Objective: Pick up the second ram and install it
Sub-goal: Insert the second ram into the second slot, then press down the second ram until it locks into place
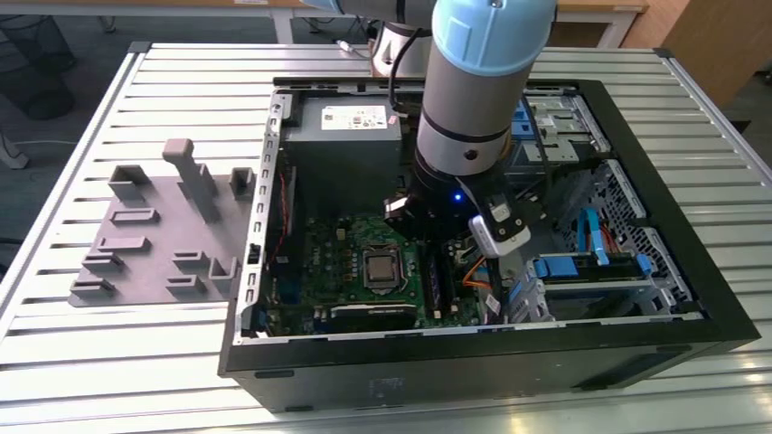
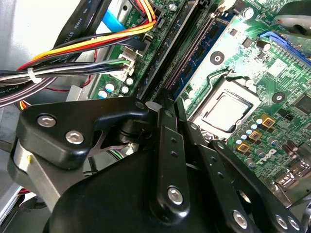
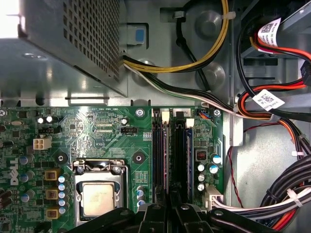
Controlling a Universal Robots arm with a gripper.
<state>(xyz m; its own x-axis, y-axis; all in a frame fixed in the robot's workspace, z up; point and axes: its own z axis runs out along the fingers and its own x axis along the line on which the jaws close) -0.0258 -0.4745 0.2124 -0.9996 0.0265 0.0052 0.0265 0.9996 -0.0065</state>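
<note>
Gripper (image 3: 169, 206) over memory slots (image 3: 171, 155); cable bundle (image 3: 286, 191) beside.

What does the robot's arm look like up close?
The light blue and silver tube-shaped robot arm has a black band, a black wrist with a small blue light, and a white camera module. Its black metal end effector has jointed links with silver screws.

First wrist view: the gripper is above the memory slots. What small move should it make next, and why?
Probably a slow, straight descent toward the memory slots. The gripper sits right over them, beside the processor, and lines up with their length, so no sideways correction seems needed. I cannot tell whether a stick is already seated.
</note>
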